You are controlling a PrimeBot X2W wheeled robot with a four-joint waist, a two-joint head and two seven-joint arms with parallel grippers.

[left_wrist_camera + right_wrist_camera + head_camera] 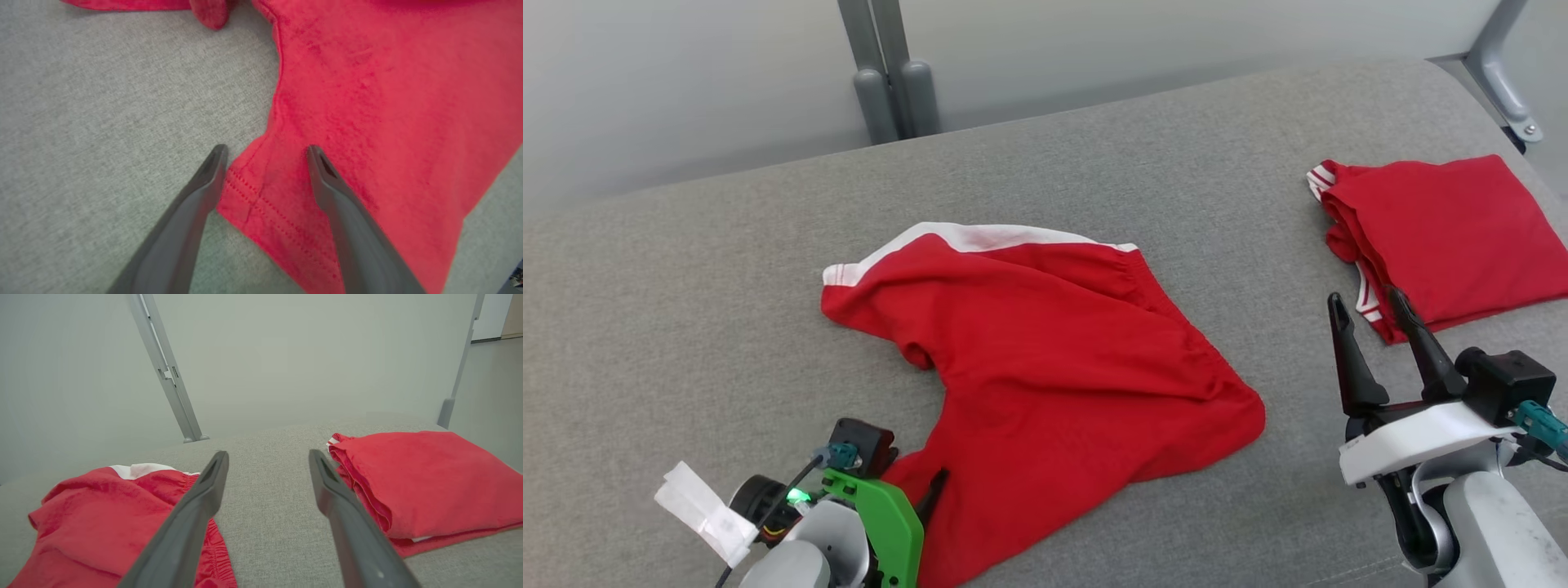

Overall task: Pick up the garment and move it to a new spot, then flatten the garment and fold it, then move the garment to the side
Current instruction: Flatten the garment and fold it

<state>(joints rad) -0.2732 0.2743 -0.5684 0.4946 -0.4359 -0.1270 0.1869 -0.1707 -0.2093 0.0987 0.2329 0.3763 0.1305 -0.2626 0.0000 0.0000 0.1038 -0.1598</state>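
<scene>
- Risk: the left pincer (pixel 266 151) has its two fingers apart, one on each side of the hem corner (pixel 249 196) of the red shorts (pixel 1045 359). If it closes too shallow, it may catch only the stitched edge and slip off.
- Risk: one finger sits over bare grey cushion (pixel 686 286), so closing could pinch the cushion cover along with the cloth.
- Risk: lifting by this one corner would likely drag and bunch the rest of the shorts.
- Risk: the right pincer (pixel 1365 298), also spread and holding nothing, hovers just beside a folded red cloth (pixel 1445 229) (a separate, finished-looking piece). It could snag that by mistake.
- Look: the shorts lie crumpled in the middle of the cushion. They are soft and wrinkled, with a gathered waistband on the far side, a white band (pixel 980 237) along the top edge, and one leg reaching toward the left pincer.
</scene>
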